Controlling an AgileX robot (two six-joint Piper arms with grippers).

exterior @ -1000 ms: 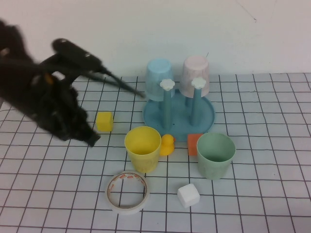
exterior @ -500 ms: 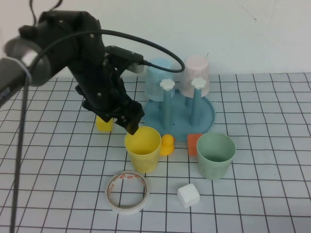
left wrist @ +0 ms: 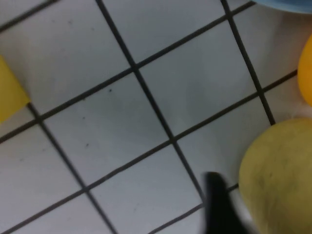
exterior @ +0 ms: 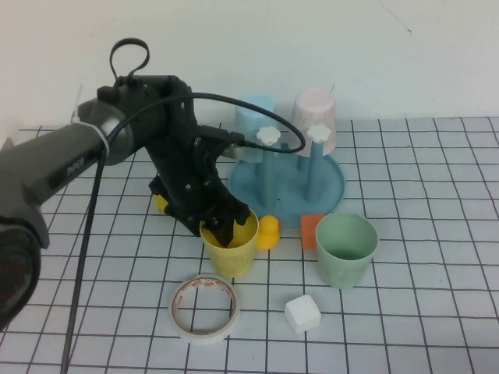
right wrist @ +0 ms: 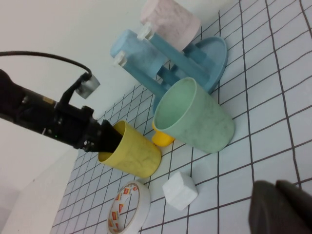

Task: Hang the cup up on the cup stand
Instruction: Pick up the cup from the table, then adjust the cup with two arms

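Cup (exterior: pixel 231 243) stood upright on bench (exterior: pixel 405 312), rim between parted jaws of left gripper (exterior: pixel 226 226), stand (exterior: pixel 287 183) just beyond. Right gripper (right wrist: pixel 282 207) apart, jaws closed, empty.

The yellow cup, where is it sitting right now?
In the high view the yellow cup stands upright, left of centre, just before the blue cup stand, the rubber duck beside it; the left gripper reaches over its rim.

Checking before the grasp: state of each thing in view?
yellow cup: upright, unhung, left gripper at its rim, one finger inside
cup stand: two posts free
blue cup: inverted on stand
pink cup: inverted on stand
green cup: upright
right gripper: shut, parked
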